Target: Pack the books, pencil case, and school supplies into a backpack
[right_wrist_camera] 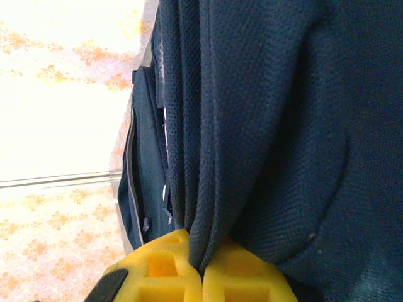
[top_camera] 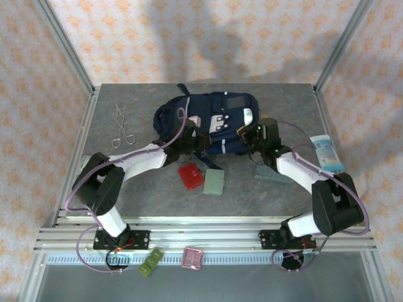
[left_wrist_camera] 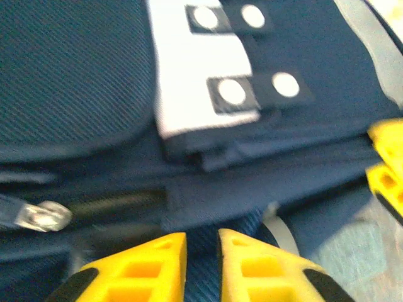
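Note:
The navy backpack (top_camera: 211,119) lies at the back middle of the table. My left gripper (top_camera: 189,142) is at the middle of its near side, and its yellow fingers (left_wrist_camera: 165,251) stand close together with a ribbed blue strap (left_wrist_camera: 203,267) between them. My right gripper (top_camera: 253,134) is at the near right edge, shut on a fold of the backpack's navy fabric (right_wrist_camera: 208,207). In front of the bag lie the red square case (top_camera: 190,175), the pale green case (top_camera: 214,183) and the slate-grey slab (top_camera: 272,175). The books and the pencil case are out of view.
A thin metal scissor-like tool (top_camera: 119,129) lies at the back left. A light-blue plastic packet (top_camera: 326,153) sits by the right edge. Small green (top_camera: 151,261) and pink (top_camera: 192,258) trays hang below the front rail. A zipper pull (left_wrist_camera: 41,216) shows left of my fingers.

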Tool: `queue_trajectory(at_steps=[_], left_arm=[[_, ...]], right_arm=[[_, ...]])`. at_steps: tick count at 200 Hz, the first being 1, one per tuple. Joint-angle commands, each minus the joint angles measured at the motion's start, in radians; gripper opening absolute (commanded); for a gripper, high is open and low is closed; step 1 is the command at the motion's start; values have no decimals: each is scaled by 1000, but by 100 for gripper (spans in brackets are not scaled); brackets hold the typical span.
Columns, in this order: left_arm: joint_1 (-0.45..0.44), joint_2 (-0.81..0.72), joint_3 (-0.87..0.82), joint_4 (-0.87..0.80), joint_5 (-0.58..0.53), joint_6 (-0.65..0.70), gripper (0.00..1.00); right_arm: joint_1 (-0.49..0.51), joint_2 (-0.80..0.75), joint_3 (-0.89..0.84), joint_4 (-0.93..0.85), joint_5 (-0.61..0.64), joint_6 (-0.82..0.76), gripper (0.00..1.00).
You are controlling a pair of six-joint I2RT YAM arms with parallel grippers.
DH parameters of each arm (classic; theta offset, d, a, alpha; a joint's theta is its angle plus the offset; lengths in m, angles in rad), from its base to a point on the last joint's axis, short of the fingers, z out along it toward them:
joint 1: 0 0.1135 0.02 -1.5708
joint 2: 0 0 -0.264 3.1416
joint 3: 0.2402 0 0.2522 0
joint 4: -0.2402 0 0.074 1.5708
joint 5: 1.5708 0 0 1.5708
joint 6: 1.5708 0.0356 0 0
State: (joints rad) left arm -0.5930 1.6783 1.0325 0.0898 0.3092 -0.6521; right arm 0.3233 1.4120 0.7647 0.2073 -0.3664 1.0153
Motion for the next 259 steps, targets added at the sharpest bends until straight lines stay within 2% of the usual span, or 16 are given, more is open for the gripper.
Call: queue_trajectory(at_steps=[1,13,25,29,37,55,84,132,205,244,259], left_arm=[[-4,-22,-22,-15,92,25,16],[-2,-49,-29,-37,62,39,9],[5,-89,-34,-66,-20,56,9],[10,-102,-36,-72,-48,58,11],[28,-125,-44,-75,-84,56,23],[93,-138,-44,-74,-92,40,41],[170,-77,-12,-81,-48,-20,50],[157,11,12,-68,-13,-144,59],[123,104,26,-56,-55,-199,59],[133,153,40,-18,-103,-242,35],[136,163,33,7,-101,-258,31]], right_arm=[[-10,4,76,90,-1,-30,0],[-13,5,83,85,-2,-37,0],[-15,5,89,77,1,-49,0],[-14,5,91,73,-2,-54,0],[-14,5,96,65,-7,-66,0],[-16,8,102,69,-34,-92,0],[-16,7,105,94,-77,-109,0],[-16,24,113,98,-90,-109,0],[-6,43,94,142,-126,-82,0],[3,10,55,158,-134,-71,0],[4,-4,35,158,-135,-69,0]])
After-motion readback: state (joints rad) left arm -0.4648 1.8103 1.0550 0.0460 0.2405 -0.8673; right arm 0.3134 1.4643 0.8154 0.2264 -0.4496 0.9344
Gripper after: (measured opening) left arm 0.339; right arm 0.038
